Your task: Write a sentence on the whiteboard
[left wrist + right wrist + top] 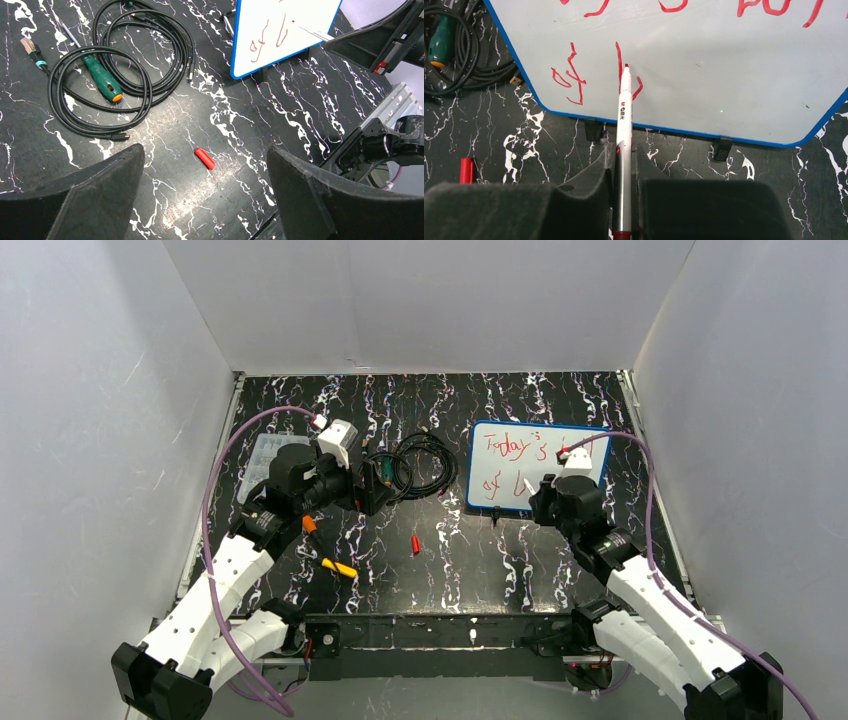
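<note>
Standing on small black feet at the right rear of the bench (470,560): whiteboard (724,75), blue-framed. Sentence (574,75): red lettering in two lines, the upper reading "Today's" with further strokes partly hidden by the arm, the lower showing "of" and one more stroke. Right claw (623,155): clamped on the marker (624,110), white barrel between the pads, red tip against the board face at the lower line's last stroke. Left claw (204,150): jaws wide, holding nothing, hovering over mid-bench. Red cap (205,158): loose on the bench beneath the left claw, apart from the board. Cable coil (182,50): black, left of the board. Screwdriver (102,80): green handle, lying across the coil. Clear box (262,455): left rear.
</note>
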`<state>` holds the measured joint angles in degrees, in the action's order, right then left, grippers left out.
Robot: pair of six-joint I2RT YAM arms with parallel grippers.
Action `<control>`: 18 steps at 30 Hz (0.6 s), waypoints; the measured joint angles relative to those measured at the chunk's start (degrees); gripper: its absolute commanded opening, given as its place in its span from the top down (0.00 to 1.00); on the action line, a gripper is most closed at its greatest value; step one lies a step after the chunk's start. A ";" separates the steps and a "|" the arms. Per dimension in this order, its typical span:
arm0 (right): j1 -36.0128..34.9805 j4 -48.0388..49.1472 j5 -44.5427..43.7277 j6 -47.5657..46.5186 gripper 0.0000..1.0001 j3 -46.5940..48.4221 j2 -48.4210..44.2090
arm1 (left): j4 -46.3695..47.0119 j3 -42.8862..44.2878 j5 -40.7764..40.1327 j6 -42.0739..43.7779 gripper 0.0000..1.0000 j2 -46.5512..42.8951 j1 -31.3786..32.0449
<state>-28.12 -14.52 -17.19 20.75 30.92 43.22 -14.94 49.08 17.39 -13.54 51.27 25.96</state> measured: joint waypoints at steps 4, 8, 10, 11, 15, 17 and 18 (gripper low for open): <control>0.00 0.35 -0.09 -0.15 0.99 0.00 1.46 | 0.00 -0.02 0.00 0.00 0.10 0.02 0.00; -0.02 1.27 -0.26 -0.20 0.99 0.00 2.56 | 0.00 -0.02 0.02 0.00 0.10 0.02 0.00; 0.00 1.49 -0.35 -0.22 0.99 0.00 2.82 | 0.00 -0.09 0.00 0.00 0.10 0.02 0.00; -0.02 1.57 -0.48 -0.22 0.99 0.00 2.93 | 0.00 -0.11 0.02 0.00 0.10 0.02 0.00; -0.02 2.05 -0.98 -0.20 0.99 0.00 3.45 | 0.00 -0.35 0.02 0.00 0.10 0.04 0.02; 0.00 2.34 -1.33 -0.20 0.99 0.00 3.89 | 0.00 -0.39 0.02 0.00 0.10 0.07 0.02; -0.02 2.40 -1.44 -0.20 0.99 0.00 4.09 | 0.00 -0.39 0.02 0.00 0.10 0.07 0.00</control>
<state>-28.14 -12.12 -18.63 20.56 30.92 47.31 -14.94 48.69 17.41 -13.54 51.33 25.96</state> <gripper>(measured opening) 0.183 0.902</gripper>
